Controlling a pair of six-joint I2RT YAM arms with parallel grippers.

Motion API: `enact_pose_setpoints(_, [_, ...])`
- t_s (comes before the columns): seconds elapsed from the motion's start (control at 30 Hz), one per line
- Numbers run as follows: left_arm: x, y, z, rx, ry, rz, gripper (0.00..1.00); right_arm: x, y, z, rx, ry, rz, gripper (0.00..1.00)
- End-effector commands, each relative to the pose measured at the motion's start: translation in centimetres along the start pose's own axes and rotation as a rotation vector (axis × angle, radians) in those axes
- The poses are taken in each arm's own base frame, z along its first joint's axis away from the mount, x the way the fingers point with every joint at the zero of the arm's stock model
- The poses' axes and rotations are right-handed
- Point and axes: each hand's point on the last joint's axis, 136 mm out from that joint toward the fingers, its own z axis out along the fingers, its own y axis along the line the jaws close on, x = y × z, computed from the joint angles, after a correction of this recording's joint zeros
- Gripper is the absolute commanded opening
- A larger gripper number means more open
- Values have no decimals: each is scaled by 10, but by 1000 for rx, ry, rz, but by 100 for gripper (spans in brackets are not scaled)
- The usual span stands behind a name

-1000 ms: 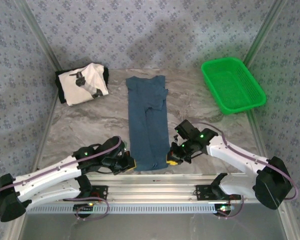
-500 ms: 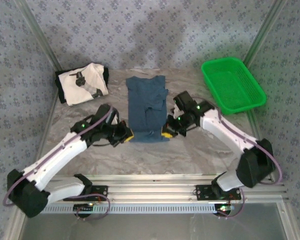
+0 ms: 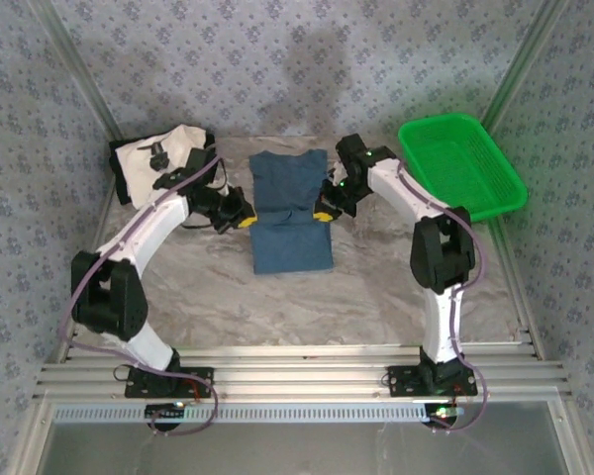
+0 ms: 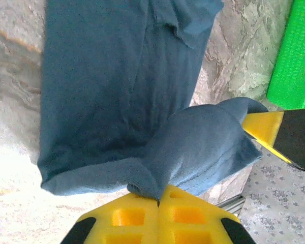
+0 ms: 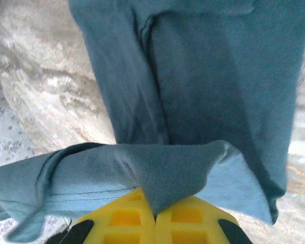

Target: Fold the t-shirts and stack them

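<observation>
Both my grippers are pinched tight on the teal t-shirt (image 3: 292, 247), one hem corner each: L gripper (image 3: 245, 222) has the left corner, R gripper (image 3: 322, 214) the right. Fingers are closed w/ a thin ridge of cloth squeezed between the yellow pads (image 4: 127, 218) in both wrist views. Shirt lies lengthwise in the mid of the table (image 3: 396, 287), narrowed w/ sleeves turned in. Its near half is doubled over toward the collar, hem edge hanging slack between my two grips. Fabric is a light, limp knit w/ no stiffness at all, so it sags in the middle and drags on the table. I'd judge it grippy enough not to slide out of the pads, but it'll wrinkle or skew if one side leads. Best hold is right where I've got it: outer corners, edge kept taut-ish. White printed t-shirt (image 3: 144, 158) sits bundled at the far-left corner, partly under my L arm (image 3: 153, 213), well apart from the teal one. Green basket (image 3: 460, 168) is far right, not involved.
</observation>
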Motion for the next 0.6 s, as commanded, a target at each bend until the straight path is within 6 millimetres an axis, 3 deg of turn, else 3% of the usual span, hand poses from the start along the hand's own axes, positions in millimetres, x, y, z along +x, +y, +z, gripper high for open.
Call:
enact_pose_setpoints(0.0, [-14,-6,5,32,35,60,0,-16,-11,-4,25,7,10,0])
enact_pose_setpoints(0.33, [-51,-12,49,46,99,92,0,-48,-31,6,46,-17,58,0])
enact_pose_setpoints(0.57, [-67,1,74,31,134,74,0,-72,-42,21,19,-46,120,0])
